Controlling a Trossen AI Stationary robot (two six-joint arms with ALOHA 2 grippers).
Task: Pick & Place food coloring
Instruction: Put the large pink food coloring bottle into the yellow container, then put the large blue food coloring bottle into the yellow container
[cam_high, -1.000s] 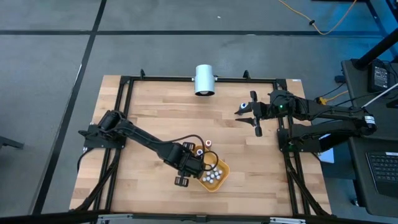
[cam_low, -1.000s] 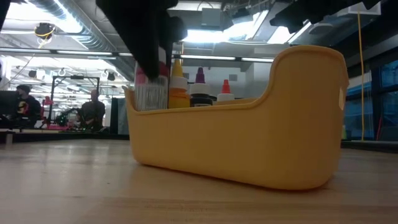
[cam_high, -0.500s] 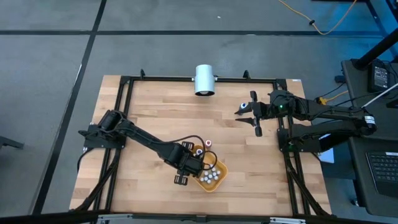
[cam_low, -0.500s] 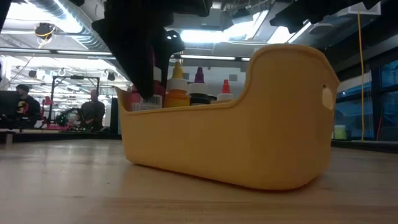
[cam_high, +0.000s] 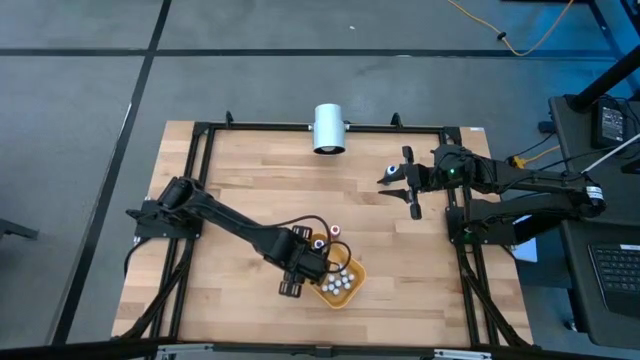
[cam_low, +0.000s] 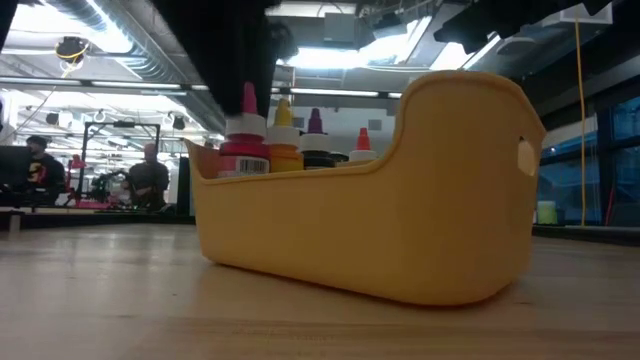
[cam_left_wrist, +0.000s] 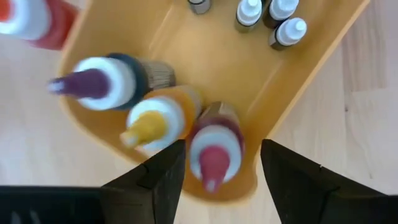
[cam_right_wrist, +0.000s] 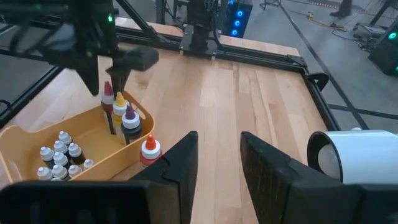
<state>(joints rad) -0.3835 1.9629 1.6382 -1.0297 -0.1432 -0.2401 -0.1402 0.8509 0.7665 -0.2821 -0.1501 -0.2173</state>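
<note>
The left pincer (cam_left_wrist: 214, 163), its fingers now spread, has just released the pink-topped bottle (cam_left_wrist: 214, 149) upright into the tray (cam_high: 357, 278) near the bench's front edge, one more placed; the right pincer (cam_high: 403, 182) idles, part-open.

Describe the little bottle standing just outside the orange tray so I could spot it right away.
Find the orange tray on the wooden table, below the left arm's open claw. Just outside its wall, beside the corner holding three tall bottles, stands one bottle on the bare wood. It has a red body and a white cap with an orange tip.
</note>
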